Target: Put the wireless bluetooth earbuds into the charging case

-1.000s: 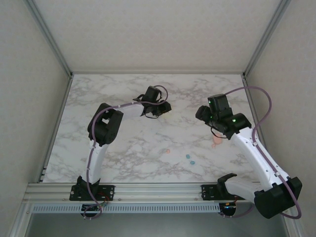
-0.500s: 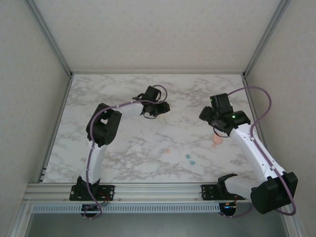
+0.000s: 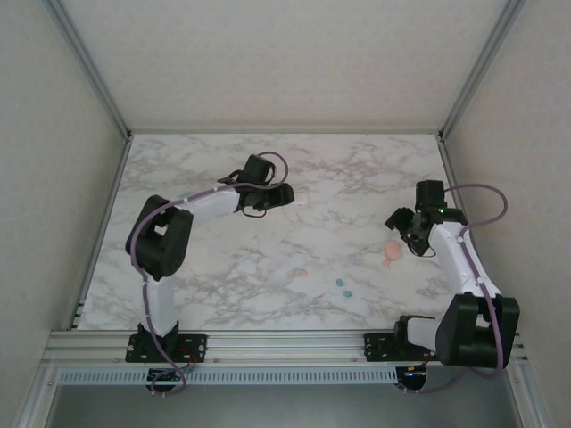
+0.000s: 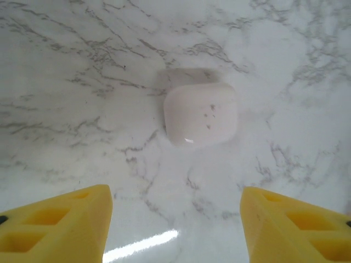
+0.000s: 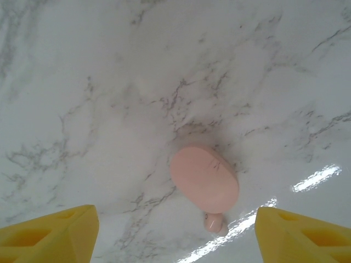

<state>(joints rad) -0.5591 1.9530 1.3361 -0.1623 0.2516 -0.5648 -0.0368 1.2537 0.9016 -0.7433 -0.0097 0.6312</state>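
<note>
Over the far part of the tabletop (image 3: 223,267), left fingers (image 4: 55,224) are spread wide with nothing between them, hovering short of the white case (image 4: 200,114). Right fingers (image 5: 304,235) are likewise released and empty, above the pink case (image 5: 204,176). One pink earbud (image 5: 214,222) lies at that case's near edge, touching or nearly so. Loose mid-tabletop, well apart from both cases: a pink-orange earbud (image 3: 302,273), a teal earbud (image 3: 339,283) and a second teal earbud (image 3: 349,292) just beside it. Can't tell whether either lid is up.

My read: the step in hand is the right arm picking the pink earbud. To do it well:
- Narrow the fingers before descending.
- Straddle the bud across its short side.
- Stay off the case so it doesn't skate on the glossy surface.
- Close gently. It's tiny and likely to squirt out.
- Confirm the lid is open before seating.
</note>
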